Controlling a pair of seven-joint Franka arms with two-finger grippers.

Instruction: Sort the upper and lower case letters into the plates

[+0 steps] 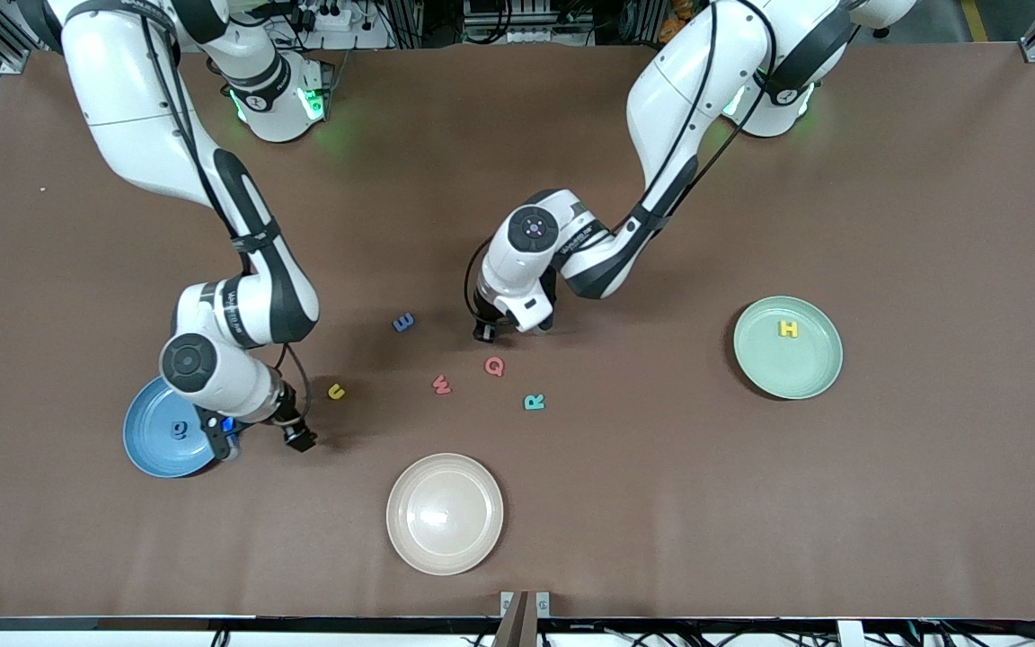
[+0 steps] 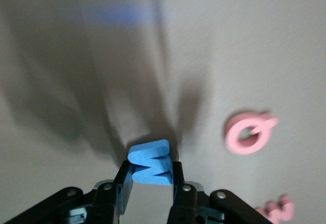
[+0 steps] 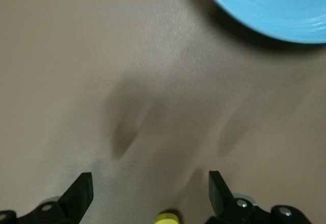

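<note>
While pinching a blue letter (image 2: 149, 163) between both fingers, left hand (image 1: 484, 332) down at the desk (image 1: 931, 180) near the middle, close to the loose letters: pink Q (image 1: 494, 366) and pink w (image 1: 442, 385) nearer the front camera, teal R (image 1: 534, 402) nearer still, dark blue E (image 1: 403, 322) beside the hand toward the right arm's end. Held letter apparently an M or W, case hard to tell from the wrist view; seemingly resting on or just above the desk, not yet lifted. Right hand (image 1: 300, 438) spread wide and empty, moving low over the desk just beside the blue plate (image 1: 158, 445), with the yellow u (image 1: 336, 391) close by. Blue plate at the right arm's end, already carrying one dark letter (image 1: 179, 429); green plate (image 1: 787, 359) at the left arm's end, carrying a yellow H (image 1: 788, 329); cream plate (image 1: 445, 513) nearest the front camera, bare and no part of the sorting. Step in hand judged as the grasp of the blue letter, sorting still early. Next move likely calls for a straight lift clear of the Q, then a carry to the plate matching its case, capitals seemingly to green, and a release low over the plate.
</note>
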